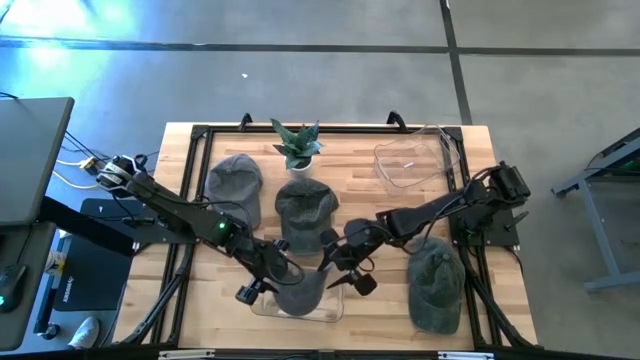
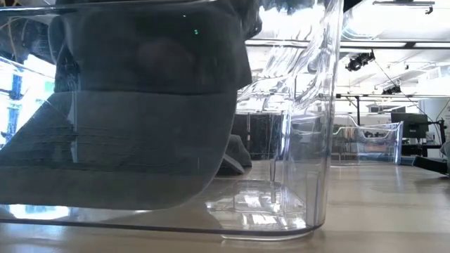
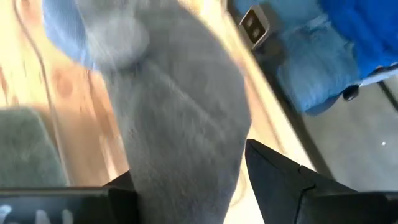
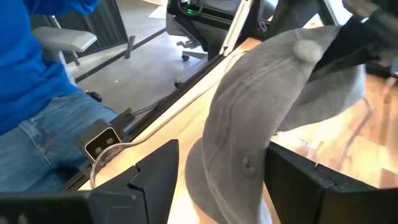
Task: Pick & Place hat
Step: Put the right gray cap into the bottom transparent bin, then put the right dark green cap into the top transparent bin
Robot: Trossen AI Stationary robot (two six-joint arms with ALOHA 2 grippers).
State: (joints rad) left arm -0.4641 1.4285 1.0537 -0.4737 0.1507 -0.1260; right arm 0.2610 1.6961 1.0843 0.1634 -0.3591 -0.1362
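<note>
Four grey and dark green hats lie on the bench: three lie loose, and the fourth hat sits in a clear bin at the near edge (a second clear bin stands at the back, beside one potted plant). The left gripper is part open around this hat's crown, while the right gripper has its jaws spread either side of it.

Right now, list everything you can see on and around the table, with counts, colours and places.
hats: four, grey and dark green; three lying on the table, one in the front bin
clear bins: two; one at the front edge, one at the back right
plant: one, green, white pot, back centre
table: one, light wood
person: one, blue clothes, beside the table
left gripper: part open, around the hat in the front bin
right gripper: open, around that hat
</note>
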